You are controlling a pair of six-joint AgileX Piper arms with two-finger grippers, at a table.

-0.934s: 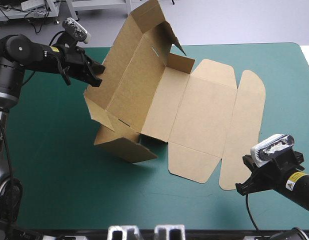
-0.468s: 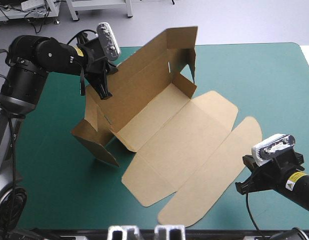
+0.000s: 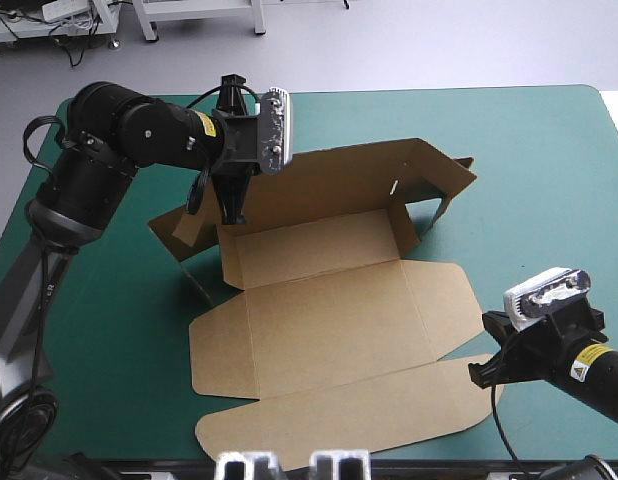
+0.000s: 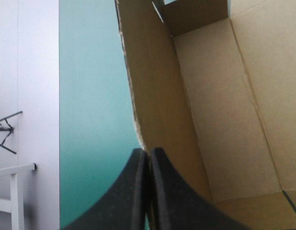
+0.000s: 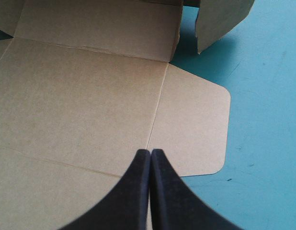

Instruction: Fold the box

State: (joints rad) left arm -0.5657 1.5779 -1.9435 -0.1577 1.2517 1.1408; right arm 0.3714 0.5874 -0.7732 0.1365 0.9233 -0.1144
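Now, you have the box (image 3: pixel 329 310) in the middle of the table (image 3: pixel 549 170), rear wall raised, lid flat. The left pincer (image 3: pixel 232 215) is clamped on that wall's top edge; the right pincer (image 3: pixel 477 377), fingers pressed together, is at the flat right-hand flap.

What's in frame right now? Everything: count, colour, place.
box: 1, brown, middle of the table; far wall raised, near panels lying flat on the cover.
table cover: 1, teal-green, under the box.
left hand: 1, black fingers, shut on the box's raised wall at its left end.
right hand: 1, black fingers, shut and holding nothing, above the right end of the box's flat panels, toward the table's near right corner.
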